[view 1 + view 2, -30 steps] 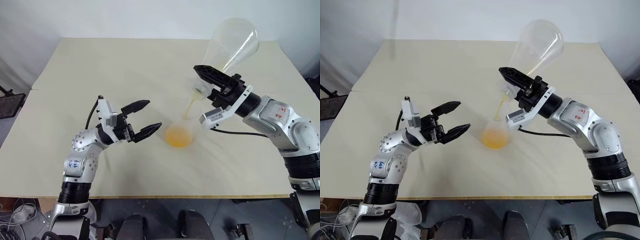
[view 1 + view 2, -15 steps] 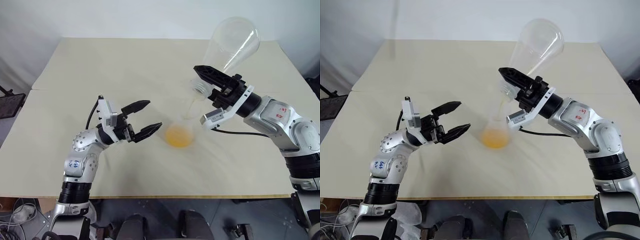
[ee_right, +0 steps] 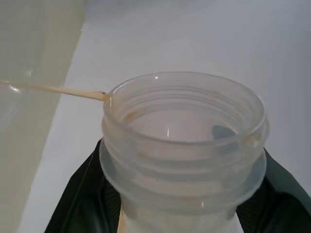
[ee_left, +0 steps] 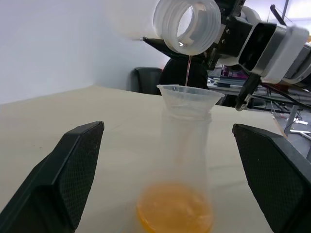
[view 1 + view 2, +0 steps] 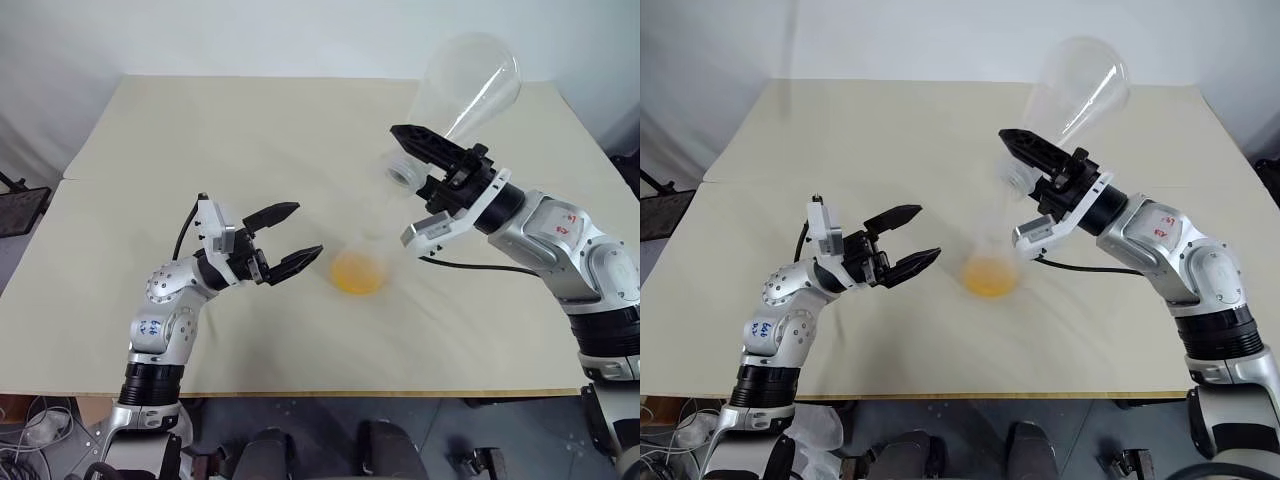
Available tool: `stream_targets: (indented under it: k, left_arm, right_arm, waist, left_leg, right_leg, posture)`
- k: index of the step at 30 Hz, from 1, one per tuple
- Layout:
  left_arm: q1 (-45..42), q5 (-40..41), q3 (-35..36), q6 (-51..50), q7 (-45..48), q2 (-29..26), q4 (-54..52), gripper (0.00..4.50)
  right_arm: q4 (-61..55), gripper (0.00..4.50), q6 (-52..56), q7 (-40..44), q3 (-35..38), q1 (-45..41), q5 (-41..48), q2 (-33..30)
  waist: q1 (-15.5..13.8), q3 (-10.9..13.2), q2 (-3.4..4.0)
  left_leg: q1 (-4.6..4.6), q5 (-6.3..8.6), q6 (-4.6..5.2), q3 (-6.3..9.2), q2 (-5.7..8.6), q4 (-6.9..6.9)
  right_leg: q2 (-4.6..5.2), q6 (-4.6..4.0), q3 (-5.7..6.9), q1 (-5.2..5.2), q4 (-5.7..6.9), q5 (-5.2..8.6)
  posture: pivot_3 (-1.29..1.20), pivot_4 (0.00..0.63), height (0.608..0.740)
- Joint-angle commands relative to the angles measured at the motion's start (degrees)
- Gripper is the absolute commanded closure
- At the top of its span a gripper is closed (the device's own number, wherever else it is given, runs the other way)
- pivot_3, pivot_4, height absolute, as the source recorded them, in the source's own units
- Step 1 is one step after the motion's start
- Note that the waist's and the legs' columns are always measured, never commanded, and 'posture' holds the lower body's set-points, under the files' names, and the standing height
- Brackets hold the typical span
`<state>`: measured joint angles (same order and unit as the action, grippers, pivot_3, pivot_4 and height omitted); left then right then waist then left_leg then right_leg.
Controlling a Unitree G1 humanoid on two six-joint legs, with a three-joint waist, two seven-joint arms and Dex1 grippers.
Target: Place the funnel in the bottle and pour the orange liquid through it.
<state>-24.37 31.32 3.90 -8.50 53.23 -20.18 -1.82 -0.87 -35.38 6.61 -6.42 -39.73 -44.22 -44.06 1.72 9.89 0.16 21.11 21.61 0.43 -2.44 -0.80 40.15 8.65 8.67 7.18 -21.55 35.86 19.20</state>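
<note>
We can make out the funnel (image 5: 377,232) and bottle (image 5: 362,262) outlines from the head views — though faint; the right gripper's fingers (image 3: 73,206) sit mostly behind the flask (image 3: 184,145) neck, whose body is cut off

Funnel (image 4: 190,98) in the bottle (image 4: 182,160) on the table (image 5: 250,140), upturned flask (image 5: 460,95) above, liquid (image 5: 357,274) inside the bottle.

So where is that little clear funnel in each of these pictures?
Left eye view: funnel at centre, on the bottle, below the tipped flask.
Right eye view: centre, just left of the right gripper.
Left wrist view: upper middle, between the two black fingers.
Right wrist view: I cannot make it out.
Shared landmark: the orange liquid in the bottle's base.
</note>
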Motion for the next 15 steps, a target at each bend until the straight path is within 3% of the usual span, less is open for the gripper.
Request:
stream_targets:
  k: [1, 6, 9, 14, 15]
  left_arm:
    - [-0.74, 0.04, 0.24, 1.13, 0.08, 0.03, -1.41, 0.00]
    - [-0.65, 0.16, 0.43, 0.94, 0.36, -0.32, -1.32, 0.00]
    - [-0.63, 0.19, 0.46, 0.77, 0.54, -0.55, -1.24, 0.00]
    - [-0.65, 0.33, 0.54, 0.63, 0.76, -0.84, -1.08, 0.00]
    - [-0.64, 0.29, 0.51, 0.63, 0.85, -0.89, -1.00, 0.00]
  right_arm:
    - [-2.17, 2.03, 3.27, 3.85, 2.81, 1.25, 9.56, 0.86]
    - [-6.00, 2.03, 9.15, 11.50, 4.38, 2.70, 22.66, 1.75]
    - [-10.66, 2.03, 21.48, 20.53, 6.95, 4.76, 41.94, 3.36]
    - [-11.94, 2.03, 27.94, 27.77, 13.58, 7.32, 53.15, 0.37]
    - [-11.58, 2.03, 33.29, 30.66, 16.49, 8.76, 59.75, -0.56]
  waist:
    - [-0.05, 0.00, 0.00]
    - [-0.03, 0.00, 0.00]
    - [-0.15, 0.00, 0.00]
    - [-0.33, 0.00, 0.00]
    - [-0.50, 0.00, -0.01]
  left_leg:
    - [0.00, 0.00, 0.00, 0.01, 0.00, 0.00]
    - [0.00, 0.00, 0.00, 0.02, 0.00, 0.00]
    - [0.00, 0.00, 0.00, 0.04, 0.00, 0.00]
    - [0.00, 0.00, 0.00, 0.12, 0.03, 0.02]
    - [0.01, 0.00, 0.00, 0.12, 0.03, 0.02]
  right_leg:
    - [0.00, 0.00, 0.01, 0.00, 0.01, 0.00]
    - [0.00, 0.00, 0.02, 0.01, 0.00, 0.00]
    - [0.00, 0.00, 0.04, 0.01, 0.01, 0.00]
    - [0.01, 0.00, 0.08, 0.06, 0.01, 0.00]
    - [0.01, 0.00, 0.08, 0.06, 0.01, 0.00]
  posture:
    - [0.00, 0.150, 0.740]
    - [0.00, 0.150, 0.740]
    - [0.00, 0.150, 0.740]
    - [0.00, 0.150, 0.740]
    - [0.00, 0.150, 0.740]
